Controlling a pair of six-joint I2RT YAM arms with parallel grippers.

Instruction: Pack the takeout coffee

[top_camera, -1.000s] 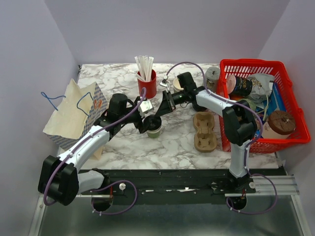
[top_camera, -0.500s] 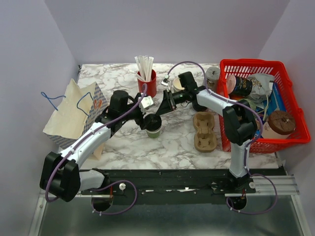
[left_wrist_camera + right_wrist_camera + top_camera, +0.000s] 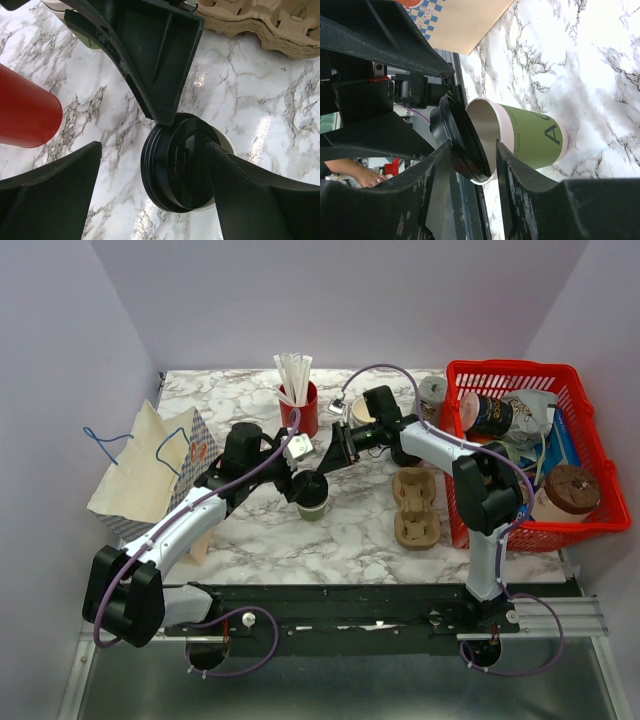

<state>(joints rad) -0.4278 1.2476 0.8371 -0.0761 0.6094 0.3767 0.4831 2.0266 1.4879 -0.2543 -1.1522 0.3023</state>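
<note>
The paper cup (image 3: pixel 530 135) stood on the worktop (image 3: pixel 350 540), black lid (image 3: pixel 180 167) tilted on its rim. The left fingers (image 3: pixel 50 190) were spread wide around it; whether the right fingers (image 3: pixel 530 190) gripped the lid, I cannot tell.

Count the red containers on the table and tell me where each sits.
2. The red cup of white straws stands at the back centre; the red basket sits along the right edge. Parts of the table are covered, so another could be hidden.
</note>
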